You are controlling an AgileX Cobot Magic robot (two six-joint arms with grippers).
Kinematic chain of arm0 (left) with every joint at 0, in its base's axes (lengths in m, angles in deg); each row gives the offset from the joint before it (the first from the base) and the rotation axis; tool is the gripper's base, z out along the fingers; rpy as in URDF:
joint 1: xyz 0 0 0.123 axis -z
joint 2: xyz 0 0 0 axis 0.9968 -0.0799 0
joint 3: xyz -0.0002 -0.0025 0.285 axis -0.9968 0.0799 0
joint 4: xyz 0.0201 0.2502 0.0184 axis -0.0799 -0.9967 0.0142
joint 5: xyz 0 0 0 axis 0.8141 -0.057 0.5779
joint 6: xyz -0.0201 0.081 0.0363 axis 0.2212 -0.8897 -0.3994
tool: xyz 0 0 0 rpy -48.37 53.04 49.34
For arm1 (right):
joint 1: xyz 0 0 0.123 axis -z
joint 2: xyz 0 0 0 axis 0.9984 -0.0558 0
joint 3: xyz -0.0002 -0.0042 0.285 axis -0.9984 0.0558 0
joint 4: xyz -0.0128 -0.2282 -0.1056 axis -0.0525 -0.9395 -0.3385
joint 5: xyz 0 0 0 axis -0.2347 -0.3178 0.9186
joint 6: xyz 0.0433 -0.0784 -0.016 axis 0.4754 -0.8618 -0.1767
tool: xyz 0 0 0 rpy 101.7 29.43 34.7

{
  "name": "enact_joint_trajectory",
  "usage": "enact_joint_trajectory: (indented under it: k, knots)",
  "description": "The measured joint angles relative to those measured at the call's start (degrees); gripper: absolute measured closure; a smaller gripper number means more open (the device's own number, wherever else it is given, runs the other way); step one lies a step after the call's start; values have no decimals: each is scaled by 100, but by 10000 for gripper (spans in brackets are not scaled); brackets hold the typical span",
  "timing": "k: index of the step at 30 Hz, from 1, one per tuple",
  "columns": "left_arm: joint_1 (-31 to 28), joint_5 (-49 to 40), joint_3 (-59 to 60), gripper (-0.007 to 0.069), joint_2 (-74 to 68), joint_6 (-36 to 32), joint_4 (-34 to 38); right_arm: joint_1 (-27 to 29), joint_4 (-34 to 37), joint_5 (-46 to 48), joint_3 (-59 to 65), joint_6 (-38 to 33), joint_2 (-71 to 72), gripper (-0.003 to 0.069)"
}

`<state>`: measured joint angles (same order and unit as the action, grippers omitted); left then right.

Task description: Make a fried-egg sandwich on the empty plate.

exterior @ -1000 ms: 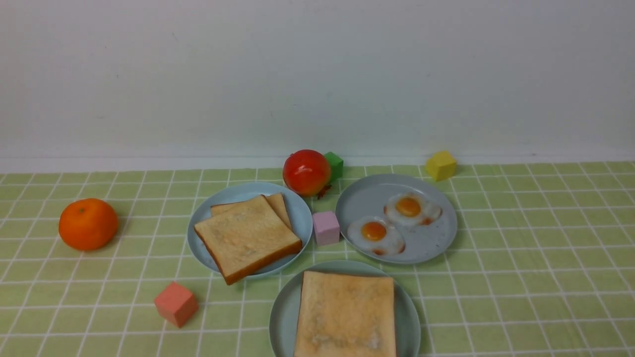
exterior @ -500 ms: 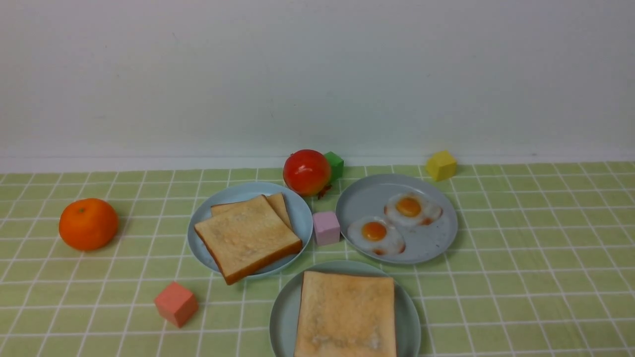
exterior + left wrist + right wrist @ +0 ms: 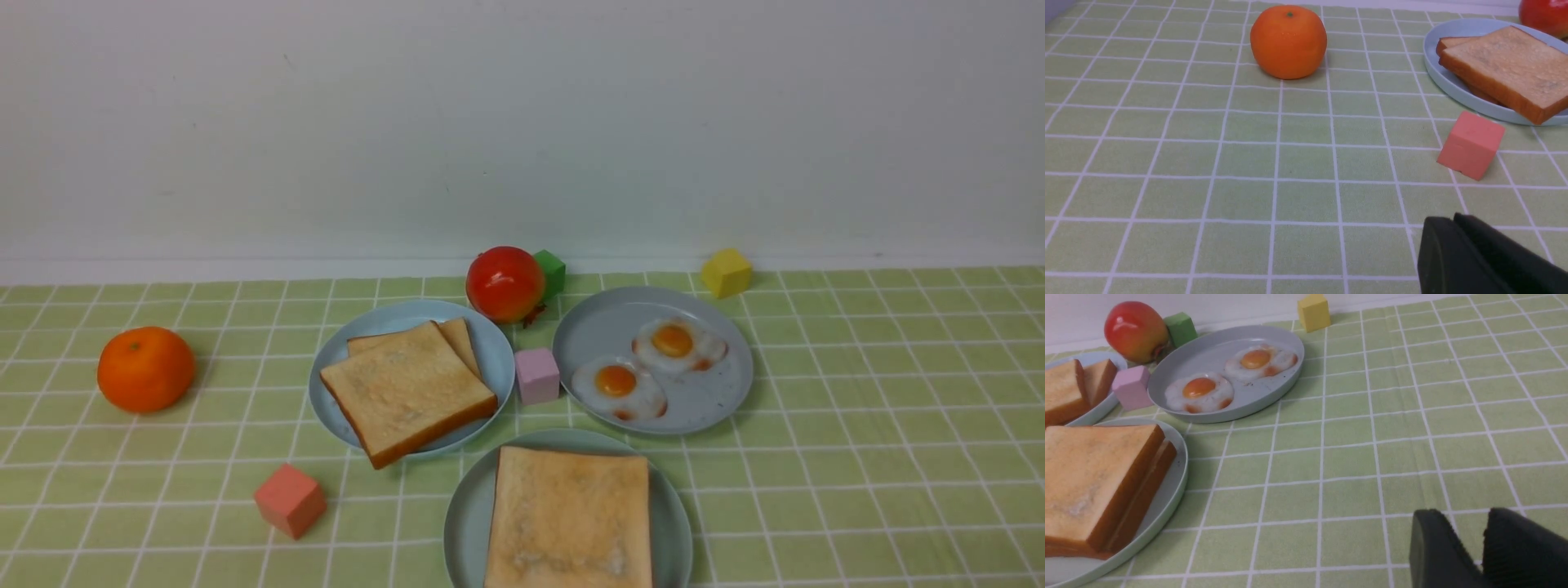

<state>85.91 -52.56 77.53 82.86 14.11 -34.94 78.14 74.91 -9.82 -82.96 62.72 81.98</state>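
The left fingers (image 3: 1449, 253) were pressed together, empty, over the surface (image 3: 1208, 163). The sandwich (image 3: 569, 518) sat on the mint plate (image 3: 467, 523), two slices stacked. Its egg was hidden, but the job looked finished. The right fingers (image 3: 1433, 547) stood partly apart, empty.

Matte black, blunt-tipped plastic fingers of left gripper (image 3: 1453, 222), lower right of frame. Matte black rounded fingers of right gripper (image 3: 1468, 522), faintly ribbed inner pads, lower right.
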Motion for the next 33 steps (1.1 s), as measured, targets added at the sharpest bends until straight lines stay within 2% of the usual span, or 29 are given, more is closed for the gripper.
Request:
enact_joint_trajectory:
  k: [33]
  knots:
    - [0, 0, 0, 578, 0, -5, 0, 0, 1, -5, 0, 0, 0, 421]
